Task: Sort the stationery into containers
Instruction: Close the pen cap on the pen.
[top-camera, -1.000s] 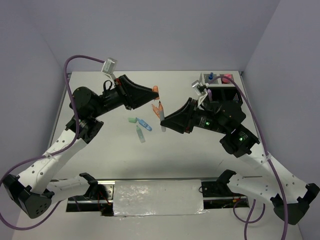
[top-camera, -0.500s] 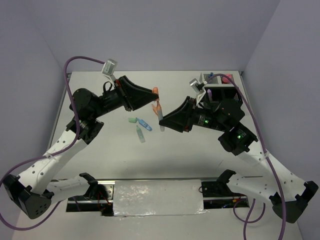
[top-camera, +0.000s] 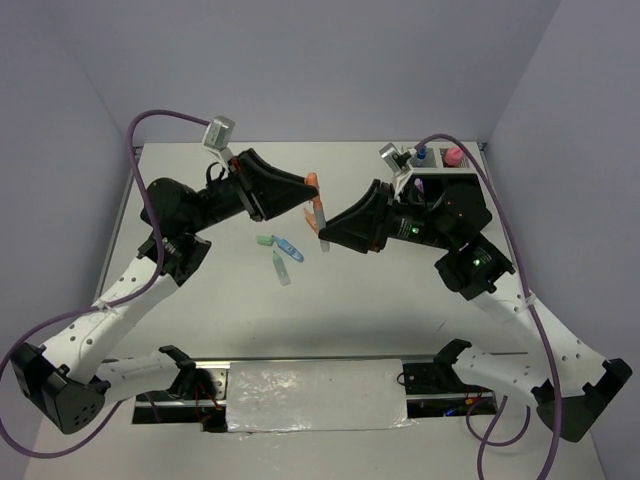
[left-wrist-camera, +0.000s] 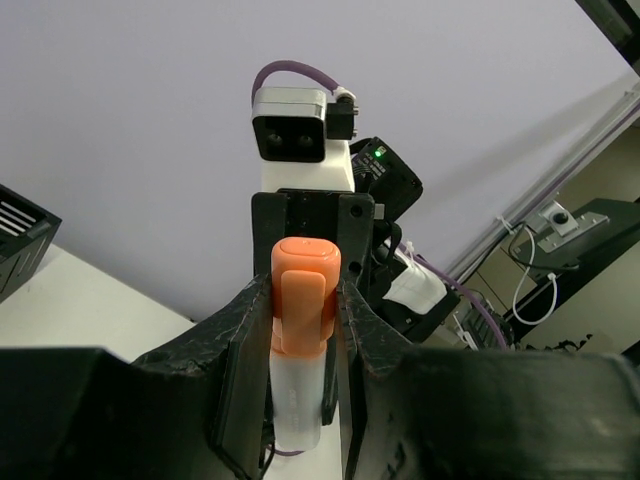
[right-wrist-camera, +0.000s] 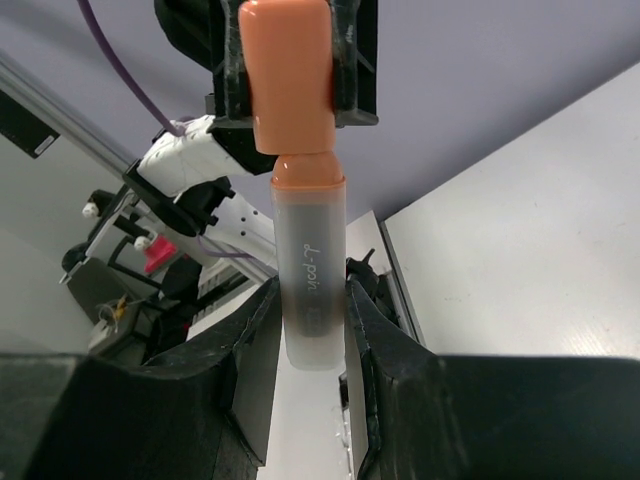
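White table (top-camera: 200, 330) below; mid-air over centre, left gripper (top-camera: 306, 190) pinching orange cap (left-wrist-camera: 305, 285), right gripper (top-camera: 326, 238) clamping marker body (right-wrist-camera: 310, 290), now risen toward 11 o'clock, pressing it into cap; capping looking nearly done, black organiser (top-camera: 450, 185) at 2 o'clock likely coming next
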